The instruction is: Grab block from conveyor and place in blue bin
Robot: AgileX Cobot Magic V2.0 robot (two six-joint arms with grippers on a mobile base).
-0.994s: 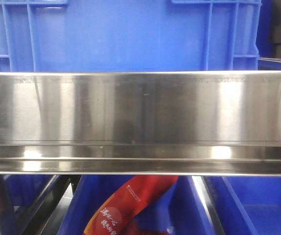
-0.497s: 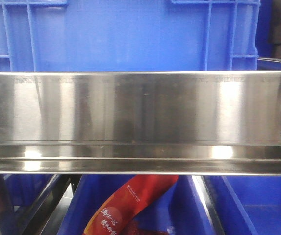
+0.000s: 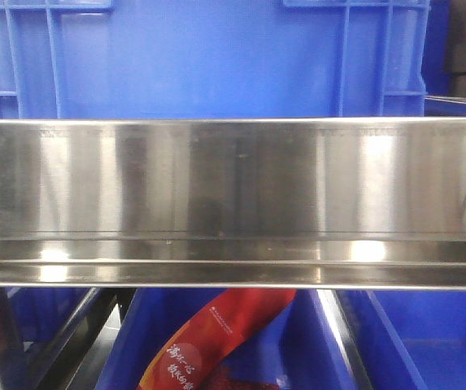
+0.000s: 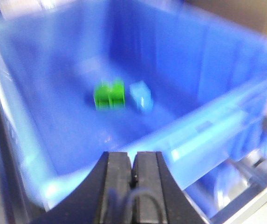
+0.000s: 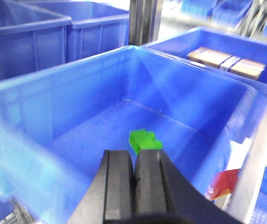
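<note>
The light sky-blue block lies on the floor of the blue bin, beside a green block. My left gripper hovers above the bin's near rim, shut with nothing between its fingers; this view is blurred. In the right wrist view my right gripper is also shut and empty, over a blue bin where only the green block shows. The conveyor is out of view. Neither gripper appears in the front view.
A broad stainless-steel panel spans the front view, with a blue bin behind it and a red packet in a bin below. More blue bins surround the right arm; one holds cardboard boxes.
In the front view a dark curved shape at the steel panel's right edge has withdrawn and the reflections have shifted slightly. The bin and red packet stay put.
</note>
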